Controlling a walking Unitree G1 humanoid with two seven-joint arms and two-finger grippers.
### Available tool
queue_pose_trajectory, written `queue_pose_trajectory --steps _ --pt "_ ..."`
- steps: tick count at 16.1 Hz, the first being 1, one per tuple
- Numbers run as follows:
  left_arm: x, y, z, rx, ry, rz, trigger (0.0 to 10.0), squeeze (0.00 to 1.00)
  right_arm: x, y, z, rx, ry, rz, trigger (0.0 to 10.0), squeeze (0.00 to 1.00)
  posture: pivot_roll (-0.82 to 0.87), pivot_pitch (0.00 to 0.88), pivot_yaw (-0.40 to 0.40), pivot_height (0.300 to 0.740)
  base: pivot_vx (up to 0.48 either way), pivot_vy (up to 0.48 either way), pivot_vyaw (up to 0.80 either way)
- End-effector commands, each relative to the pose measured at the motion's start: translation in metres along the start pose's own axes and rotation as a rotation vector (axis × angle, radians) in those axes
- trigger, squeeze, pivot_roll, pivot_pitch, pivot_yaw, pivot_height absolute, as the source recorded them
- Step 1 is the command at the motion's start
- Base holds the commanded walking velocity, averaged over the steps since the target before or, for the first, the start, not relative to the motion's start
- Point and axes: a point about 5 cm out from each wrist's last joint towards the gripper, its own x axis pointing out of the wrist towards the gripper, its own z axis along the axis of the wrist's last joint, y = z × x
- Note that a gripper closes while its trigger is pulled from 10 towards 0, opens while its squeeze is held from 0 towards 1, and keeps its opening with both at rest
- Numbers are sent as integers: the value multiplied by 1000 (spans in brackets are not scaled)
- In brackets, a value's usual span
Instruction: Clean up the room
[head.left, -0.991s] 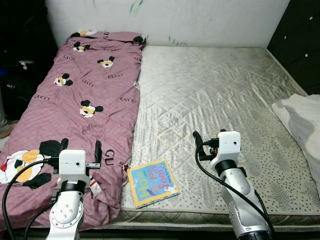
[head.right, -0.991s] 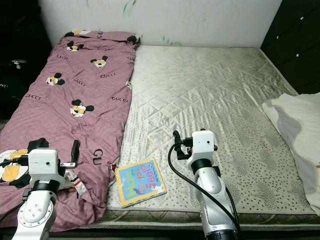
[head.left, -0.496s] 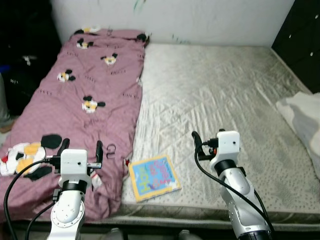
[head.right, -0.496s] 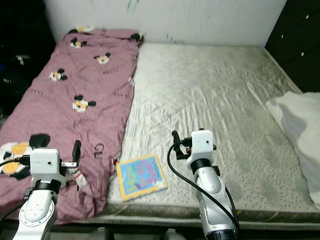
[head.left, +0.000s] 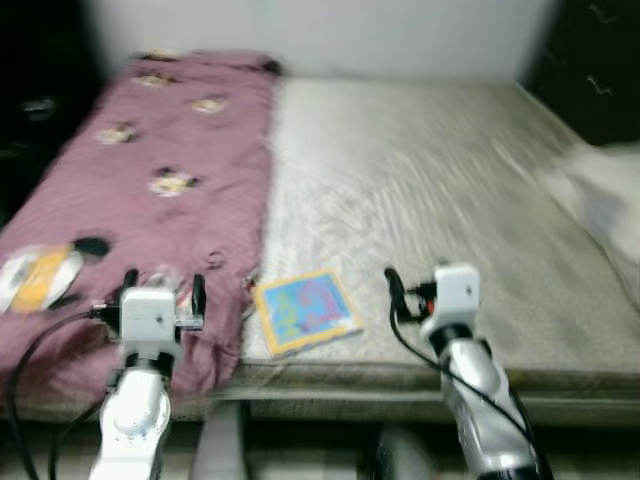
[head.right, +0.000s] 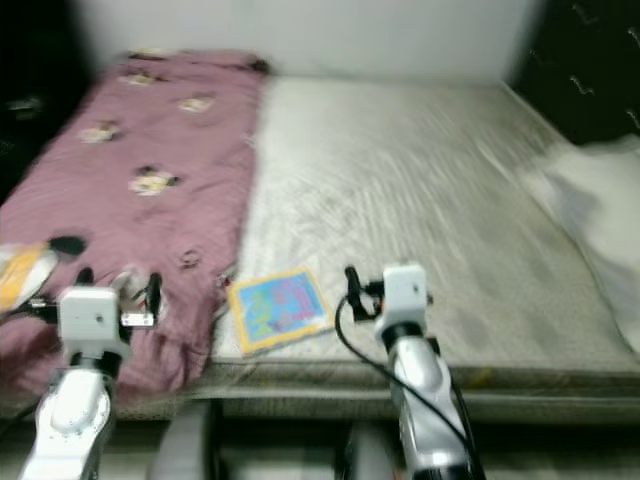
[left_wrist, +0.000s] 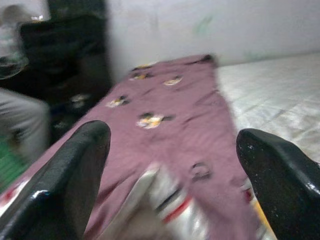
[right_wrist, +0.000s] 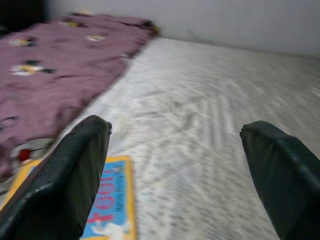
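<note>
Standing at bed edge, both grippers spread and holding nothing

Head views are blurred. Book (head.left: 305, 311) lies flat near the front edge of the mattress (head.left: 430, 180), just beside the purple blanket (head.left: 150, 180). Left gripper (left_wrist: 172, 165) hovers over the blanket, fingers wide apart. Right gripper (right_wrist: 175, 165) hovers above the mattress, fingers likewise apart. White bedding (head.left: 605, 190) sits at the right side.

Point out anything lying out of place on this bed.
A colourful book lies askew near the bare mattress's front edge, beside the purple blanket. White bedding is heaped at the robot's right. Both grippers, left and right, are open, holding nothing.
</note>
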Motion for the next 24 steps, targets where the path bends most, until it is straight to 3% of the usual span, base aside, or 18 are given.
queue_pose_trajectory --steps 1,9,12,24 --pt "-3 0 -7 7 40 -1 10000 0 -3 0 -7 4 28 -4 10000 0 53 86 -17 601 0 0 0" --pt "-2 1 -7 -22 41 1 10000 0 -3 1 -8 3 30 5 10000 0 52 93 -20 601 0 0 0" --pt "-2 0 -8 -29 45 -5 10000 0 -3 3 -8 6 31 9 10000 0 52 96 -20 562 0 0 0" --pt "1 -1 -7 -23 44 -13 10000 0 -3 5 -10 2 37 20 10000 0 51 101 -18 548 0 0 0"
